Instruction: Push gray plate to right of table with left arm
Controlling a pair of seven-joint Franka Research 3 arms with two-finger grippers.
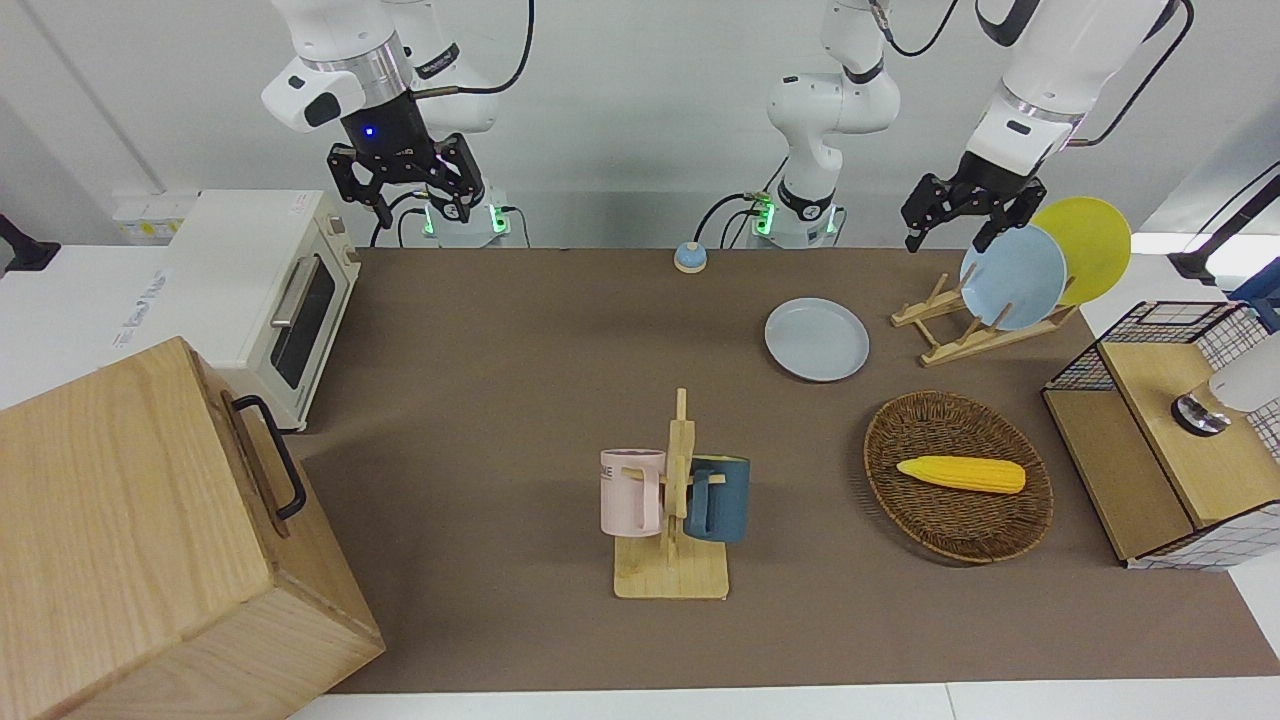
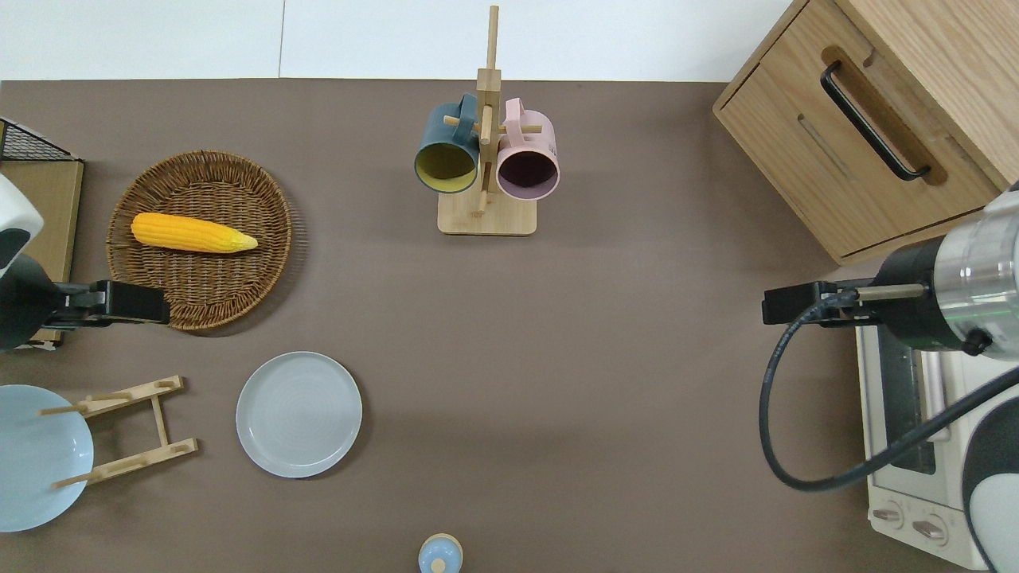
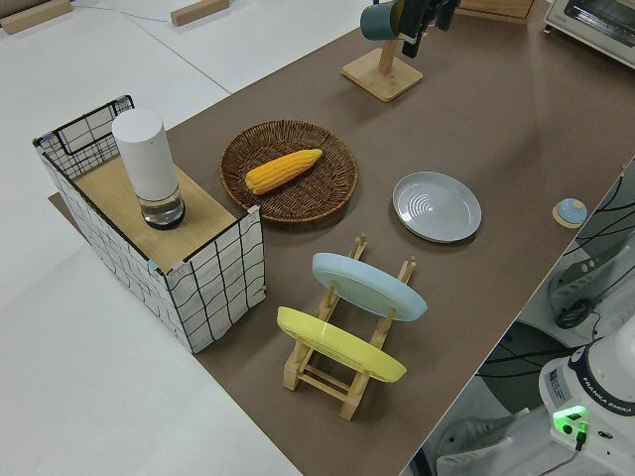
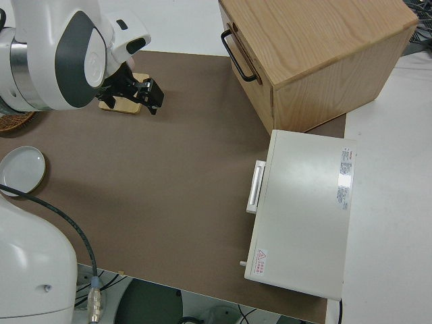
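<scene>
The gray plate (image 1: 817,339) (image 2: 298,414) (image 3: 437,206) (image 4: 21,169) lies flat on the brown table (image 1: 500,350), between the wicker basket and the robots' edge, beside the wooden plate rack. My left gripper (image 1: 955,228) (image 2: 155,304) hangs open and empty in the air, over the basket's rim nearest the robots, well apart from the gray plate. The right arm is parked, its gripper (image 1: 405,195) (image 4: 150,96) open and empty.
A sky-blue plate (image 1: 1012,277) and a yellow plate (image 1: 1090,245) lean in the rack. The basket (image 1: 890,430) holds a corn cob (image 1: 960,473). A mug tree (image 1: 672,500), a small bell (image 1: 690,257), a toaster oven (image 1: 270,290), a wooden cabinet (image 1: 130,540) and a wire crate (image 1: 1170,430) also stand here.
</scene>
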